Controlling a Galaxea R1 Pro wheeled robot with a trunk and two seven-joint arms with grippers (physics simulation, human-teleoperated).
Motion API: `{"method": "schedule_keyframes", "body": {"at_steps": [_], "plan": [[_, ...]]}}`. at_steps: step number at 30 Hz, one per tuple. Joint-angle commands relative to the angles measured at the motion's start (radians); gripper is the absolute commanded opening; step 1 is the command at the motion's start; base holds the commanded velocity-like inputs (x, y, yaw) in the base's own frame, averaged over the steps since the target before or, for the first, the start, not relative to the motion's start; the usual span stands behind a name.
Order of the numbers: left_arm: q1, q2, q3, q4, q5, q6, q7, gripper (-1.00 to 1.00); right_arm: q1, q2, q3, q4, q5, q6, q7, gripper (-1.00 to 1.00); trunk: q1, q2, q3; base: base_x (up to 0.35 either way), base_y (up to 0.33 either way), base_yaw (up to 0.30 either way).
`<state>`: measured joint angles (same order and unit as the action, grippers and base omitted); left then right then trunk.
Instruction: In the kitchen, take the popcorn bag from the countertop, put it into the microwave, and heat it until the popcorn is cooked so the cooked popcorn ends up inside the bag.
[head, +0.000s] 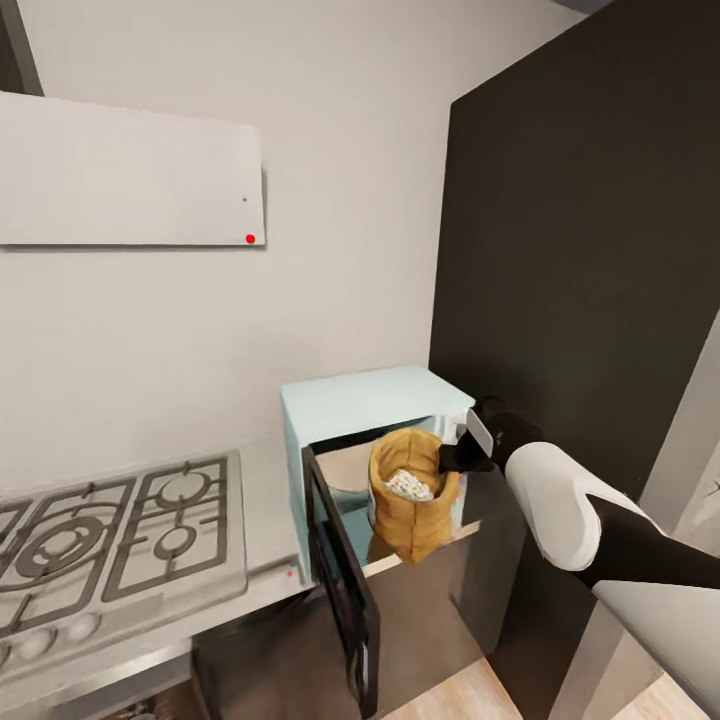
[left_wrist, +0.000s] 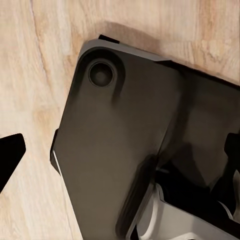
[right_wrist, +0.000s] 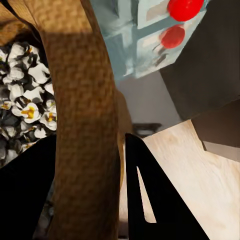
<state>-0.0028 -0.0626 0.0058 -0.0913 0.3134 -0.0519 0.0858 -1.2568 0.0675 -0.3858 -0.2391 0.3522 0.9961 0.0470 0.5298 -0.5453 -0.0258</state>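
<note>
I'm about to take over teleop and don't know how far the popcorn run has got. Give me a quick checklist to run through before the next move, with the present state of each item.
1. Microwave door open: ok, it swings out toward the robot.
2. Right gripper holding the popcorn bag: ok, its jaws straddle the bag's wall at the rim, one inside and one outside.
3. Bag upright: ok, opening faces up.
4. Popcorn cooked: not yet, though pale puffs show inside the bag, with some dark grains among them.
5. Bag resting on the microwave floor: cannot tell; it sits at the front opening, its base partly beyond the door's edge.
6. Left gripper free: cannot tell; one dark finger shows over the wood floor.
</note>
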Motion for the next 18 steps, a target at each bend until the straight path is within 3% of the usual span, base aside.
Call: {"method": "schedule_keyframes", "body": {"at_steps": [1,7,13,18], "plan": [[0.000,0.000,-0.001,0.000,0.003,-0.002,0.002,1.00,-0.001,0.000,-0.007,-0.002,0.010,0.004,0.005,-1.00,0.001,-0.002,-0.002,0.155,0.284,0.000],[0.000,0.001,0.005,-0.001,0.005,-0.003,0.002,1.00,-0.001,-0.003,-0.007,-0.002,0.010,0.004,0.004,-1.00,0.001,-0.002,-0.002,0.177,0.244,0.000],[0.000,0.001,0.007,0.000,0.009,-0.002,0.002,1.00,-0.001,-0.005,-0.007,-0.002,0.010,0.004,0.004,-1.00,0.001,-0.002,-0.002,0.024,0.019,0.000],[0.000,0.001,0.008,0.000,0.008,-0.002,0.002,1.00,-0.001,-0.005,-0.007,-0.002,0.010,0.004,0.005,-1.00,0.001,-0.002,-0.002,0.234,0.000,0.000]]}}
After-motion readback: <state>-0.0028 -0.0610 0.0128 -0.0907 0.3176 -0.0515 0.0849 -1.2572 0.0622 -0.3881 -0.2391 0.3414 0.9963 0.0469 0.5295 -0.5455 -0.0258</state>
